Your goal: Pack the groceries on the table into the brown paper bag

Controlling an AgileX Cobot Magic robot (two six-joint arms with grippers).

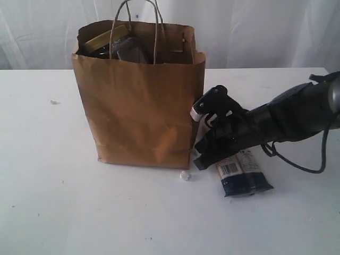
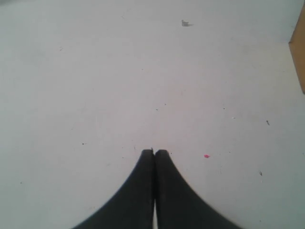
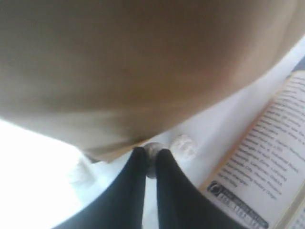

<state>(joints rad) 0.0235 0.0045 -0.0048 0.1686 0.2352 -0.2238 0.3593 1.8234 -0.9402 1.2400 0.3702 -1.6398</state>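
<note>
The brown paper bag [image 1: 141, 101] stands upright on the white table [image 1: 79, 212]. A gold-lidded jar [image 1: 103, 40] and a dark jar [image 1: 131, 51] show over its rim. The dark-blue noodle packet [image 1: 241, 174] lies flat to the bag's right, partly under my right arm; its printed back [image 3: 267, 162] shows in the right wrist view. My right gripper [image 1: 197, 162] [image 3: 151, 153] is low at the bag's bottom right corner, nearly shut, pinching a small grey crumb [image 3: 152, 157]. My left gripper [image 2: 155, 151] hangs shut and empty over bare table. The pouch, bottle and carton are out of view.
A white crumb [image 1: 185, 176] [image 3: 183, 145] lies just in front of the bag's right corner, beside my right fingertips. Another speck [image 1: 54, 102] [image 2: 185, 23] sits far left of the bag. The bag's edge [image 2: 299, 57] shows at the side of the left wrist view.
</note>
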